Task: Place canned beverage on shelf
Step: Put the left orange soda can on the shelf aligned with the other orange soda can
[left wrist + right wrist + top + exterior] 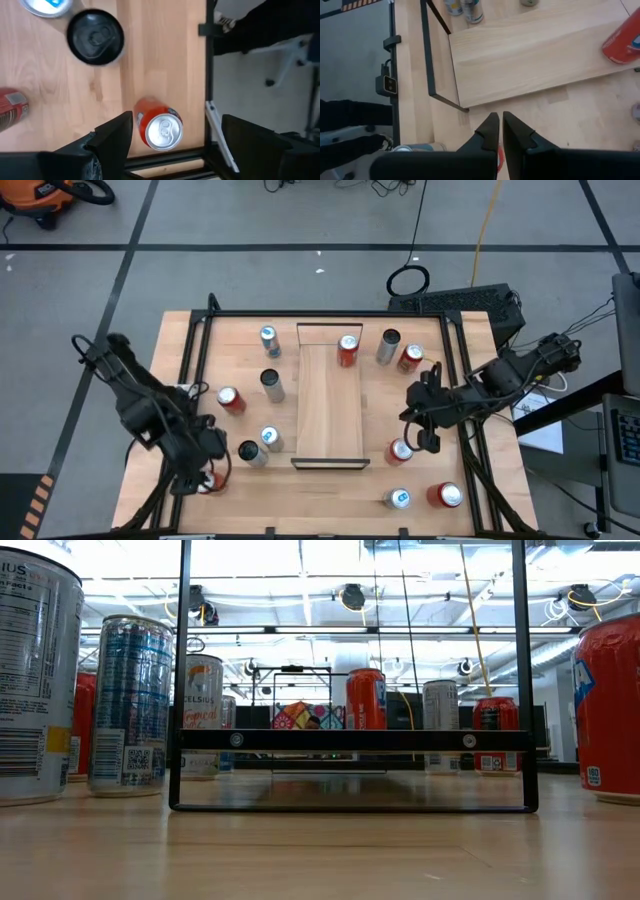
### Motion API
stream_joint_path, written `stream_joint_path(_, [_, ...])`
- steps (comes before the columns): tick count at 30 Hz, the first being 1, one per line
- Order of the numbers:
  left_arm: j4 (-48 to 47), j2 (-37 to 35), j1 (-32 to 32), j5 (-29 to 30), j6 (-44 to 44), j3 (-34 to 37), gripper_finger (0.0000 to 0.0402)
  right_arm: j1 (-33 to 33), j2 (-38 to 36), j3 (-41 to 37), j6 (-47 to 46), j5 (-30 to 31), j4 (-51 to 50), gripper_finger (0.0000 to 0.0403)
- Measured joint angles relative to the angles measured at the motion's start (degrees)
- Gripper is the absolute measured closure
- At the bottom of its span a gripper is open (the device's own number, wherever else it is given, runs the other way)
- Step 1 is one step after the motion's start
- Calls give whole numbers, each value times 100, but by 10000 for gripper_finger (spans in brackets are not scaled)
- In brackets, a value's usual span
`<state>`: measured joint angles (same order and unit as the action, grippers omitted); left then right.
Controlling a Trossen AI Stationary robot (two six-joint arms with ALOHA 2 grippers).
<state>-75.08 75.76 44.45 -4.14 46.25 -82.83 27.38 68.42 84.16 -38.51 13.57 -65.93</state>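
shelf point(330, 405): light-wood board, table centre, one red can point(348, 350) standing at its far end. left gripper point(172, 137): near-left table corner, fingers spread wide, poised above an upright orange-red can point(157, 130), not gripping it. right gripper point(500, 131): clenched empty, right of shelf. other cans scattered around.

High view: overhead, facing straight down, far, covers whole table point(330, 490), both arms, floor around.
Low view: at tabletop height, level, very near cans, faces room through shelf point(352, 740) frame.
Left wrist view: downward, close over orange can point(159, 130) at table edge.
Right wrist view: downward, over shelf end; shelf shared by high, low, right wrist views.
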Motion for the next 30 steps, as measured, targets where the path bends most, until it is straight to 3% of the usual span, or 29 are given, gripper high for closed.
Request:
stream_joint_path(6, [3, 425, 185, 45, 508, 3, 71, 102, 2, 0, -134, 18, -2, 403])
stream_joint_path(13, [153, 455, 482, -18, 1692, 421, 20, 196, 4, 0, -274, 30, 5, 403])
stream_joint_path(20, [751, 444, 717, 152, 1938, 905, 17, 284, 9, -2, -508, 187, 31, 403])
stream_joint_path(24, [563, 449, 790, 159, 2465, 1135, 17, 361, 9, -2, -582, 322, 124, 403])
stream_joint_path(30, [670, 449, 899, 164, 2500, 1246, 11, 386, 31, -5, -554, 330, 141, 403])
